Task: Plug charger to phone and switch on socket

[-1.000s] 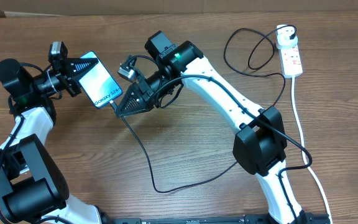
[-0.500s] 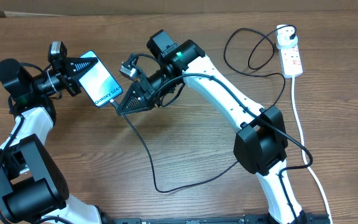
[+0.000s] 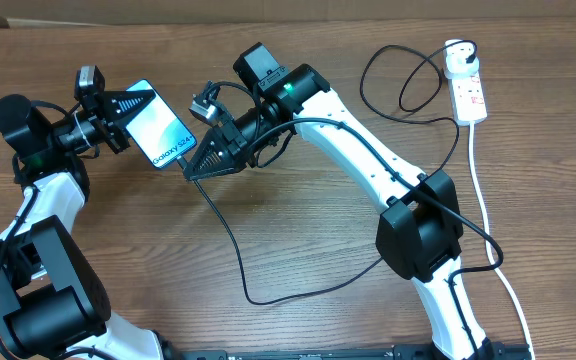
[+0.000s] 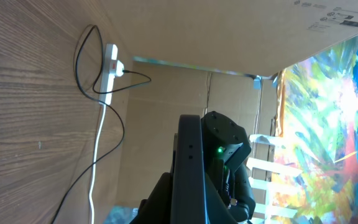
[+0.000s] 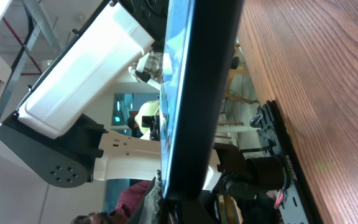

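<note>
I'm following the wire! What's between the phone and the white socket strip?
Overhead view: next to the phone comes the right gripper and its arm, then a black loop of the charger just before the socket.

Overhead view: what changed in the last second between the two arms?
The right jaws, shut on the thin black charger cable, crept slightly up-left, nearer the lower end of the slim cyan-screened phone. The left jaws stayed shut on the phone; the white power strip did not move.
</note>
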Available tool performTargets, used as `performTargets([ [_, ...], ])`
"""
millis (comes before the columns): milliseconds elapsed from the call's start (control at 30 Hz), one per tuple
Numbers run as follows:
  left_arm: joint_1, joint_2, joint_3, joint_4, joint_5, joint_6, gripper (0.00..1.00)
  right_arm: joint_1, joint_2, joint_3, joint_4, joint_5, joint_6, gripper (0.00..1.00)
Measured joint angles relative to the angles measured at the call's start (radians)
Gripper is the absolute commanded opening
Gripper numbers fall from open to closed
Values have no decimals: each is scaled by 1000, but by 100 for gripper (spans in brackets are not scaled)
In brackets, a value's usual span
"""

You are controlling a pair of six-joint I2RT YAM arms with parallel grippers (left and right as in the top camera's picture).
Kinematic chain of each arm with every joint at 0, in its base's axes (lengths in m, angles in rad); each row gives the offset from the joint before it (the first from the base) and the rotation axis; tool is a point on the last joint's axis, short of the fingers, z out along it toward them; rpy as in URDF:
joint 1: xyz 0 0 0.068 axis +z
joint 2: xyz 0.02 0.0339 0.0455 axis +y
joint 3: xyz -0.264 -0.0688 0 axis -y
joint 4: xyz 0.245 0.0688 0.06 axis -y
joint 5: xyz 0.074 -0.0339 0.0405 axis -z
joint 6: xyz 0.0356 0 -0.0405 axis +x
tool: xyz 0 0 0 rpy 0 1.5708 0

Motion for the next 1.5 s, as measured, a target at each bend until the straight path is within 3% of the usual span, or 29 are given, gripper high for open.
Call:
performTargets([
  [1300,6,0,2,0,-47,-5,4,-1,-1,-5,171,8,181,4],
  [1333,5,0,2,0,-47,-5,4,-1,-1,-5,171,8,182,4],
  [1433,3,0,2,0,-36,-4,4,-1,-1,-5,182,26,190,24],
  [1500,-14,0,2,2,-5,-1,4,-5,0,-5,186,46,187,29],
])
